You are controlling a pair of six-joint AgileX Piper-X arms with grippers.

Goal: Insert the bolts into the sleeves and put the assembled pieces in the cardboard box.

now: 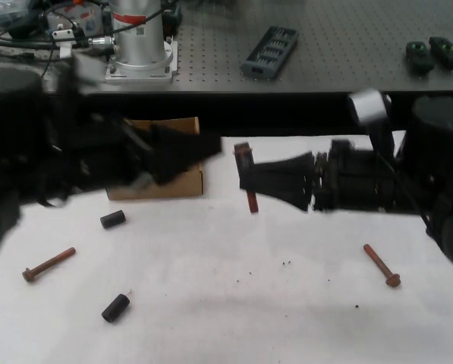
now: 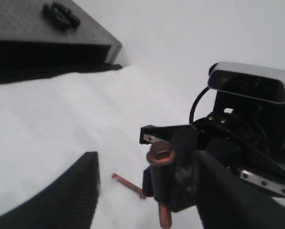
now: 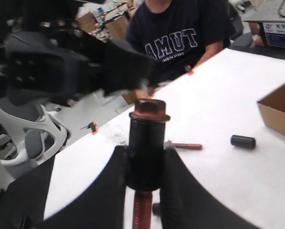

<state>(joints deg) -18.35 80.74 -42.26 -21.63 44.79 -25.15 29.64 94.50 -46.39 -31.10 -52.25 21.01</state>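
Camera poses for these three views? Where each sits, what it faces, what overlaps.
High: behind both arms, looking forward and down over the bench; both arms show.
Left wrist: on the left arm, facing the right gripper; left fingers apart.
Right wrist: on the right arm, facing the left gripper; right fingers clamp the sleeved bolt.
Shared: sleeved bolt in all three.
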